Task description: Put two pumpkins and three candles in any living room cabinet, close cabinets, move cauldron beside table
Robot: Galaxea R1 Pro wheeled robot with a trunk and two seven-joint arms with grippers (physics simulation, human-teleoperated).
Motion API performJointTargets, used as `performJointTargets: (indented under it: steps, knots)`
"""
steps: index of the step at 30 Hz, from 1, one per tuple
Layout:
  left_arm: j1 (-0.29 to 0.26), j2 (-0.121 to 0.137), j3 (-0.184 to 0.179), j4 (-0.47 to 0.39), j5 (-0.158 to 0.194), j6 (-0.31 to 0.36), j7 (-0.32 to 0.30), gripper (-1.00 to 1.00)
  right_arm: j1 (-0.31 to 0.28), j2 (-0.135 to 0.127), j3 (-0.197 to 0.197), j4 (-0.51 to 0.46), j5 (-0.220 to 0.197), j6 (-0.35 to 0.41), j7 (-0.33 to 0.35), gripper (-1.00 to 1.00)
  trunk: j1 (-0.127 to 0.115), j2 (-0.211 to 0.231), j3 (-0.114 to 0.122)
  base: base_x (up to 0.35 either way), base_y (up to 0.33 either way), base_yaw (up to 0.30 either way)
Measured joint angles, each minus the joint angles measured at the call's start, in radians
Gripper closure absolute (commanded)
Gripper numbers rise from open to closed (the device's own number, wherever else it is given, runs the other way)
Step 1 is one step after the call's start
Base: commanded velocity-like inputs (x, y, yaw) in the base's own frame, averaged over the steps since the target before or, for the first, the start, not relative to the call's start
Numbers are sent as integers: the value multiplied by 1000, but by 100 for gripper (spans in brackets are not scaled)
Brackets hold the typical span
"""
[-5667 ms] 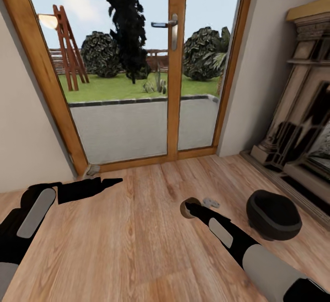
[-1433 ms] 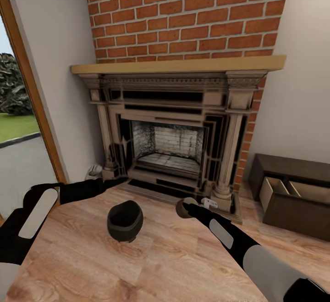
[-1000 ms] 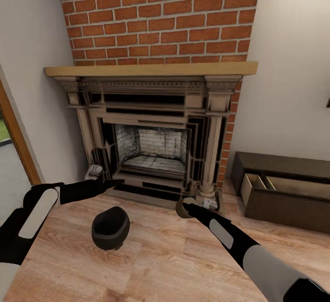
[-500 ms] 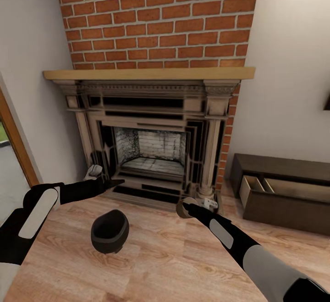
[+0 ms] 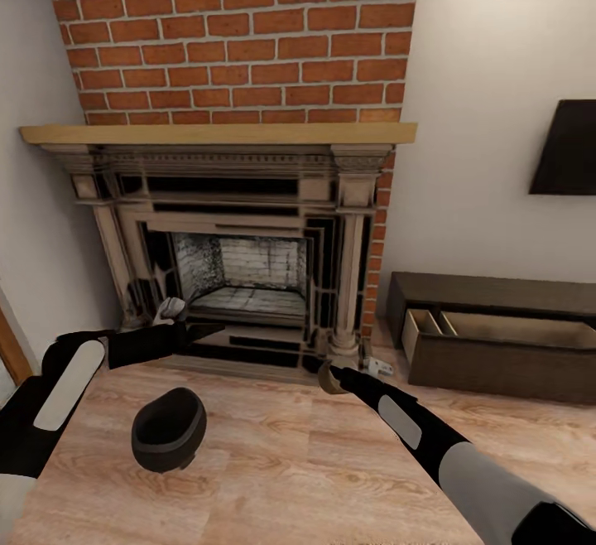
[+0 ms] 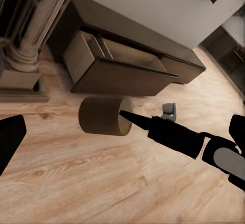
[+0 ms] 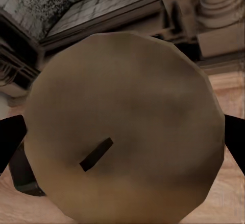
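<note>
A tan candle (image 5: 329, 377) sits sideways in my right gripper (image 5: 334, 374), which is shut on it above the wood floor. Close up, the candle (image 7: 122, 132) shows its end with the dark wick, a black finger (image 7: 7, 142) at either side. The left wrist view catches the same candle (image 6: 102, 115) on the right arm's tip. My left gripper (image 5: 205, 330) hovers open and holds nothing, its fingers (image 6: 10, 139) far apart. The black cauldron (image 5: 168, 429) stands on the floor below it. The low dark cabinet (image 5: 497, 290) runs along the right wall with one drawer (image 5: 430, 325) pulled out. Pumpkins and table are out of view.
A stone fireplace (image 5: 240, 247) with a wooden mantel fills the brick wall straight ahead. The small grey piece seen at its right base and the pale one (image 5: 171, 307) at its left are parts of my own grippers. A black screen (image 5: 571, 147) hangs above the cabinet.
The camera has swung right: fireplace and cauldron sit further left in the picture, and more cabinet plus the black screen have come in. Both arms hold the same pose, candle still gripped.
</note>
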Motion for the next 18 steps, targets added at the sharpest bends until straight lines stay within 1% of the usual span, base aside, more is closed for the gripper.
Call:
performJointTargets:
  steps: [18]
  knots:
    - [0, 0, 0, 0, 0, 0, 0, -100, 0, -1, 0, 0, -1, 0, 0, 100, 0, 0, 0, 2, -275, -292]
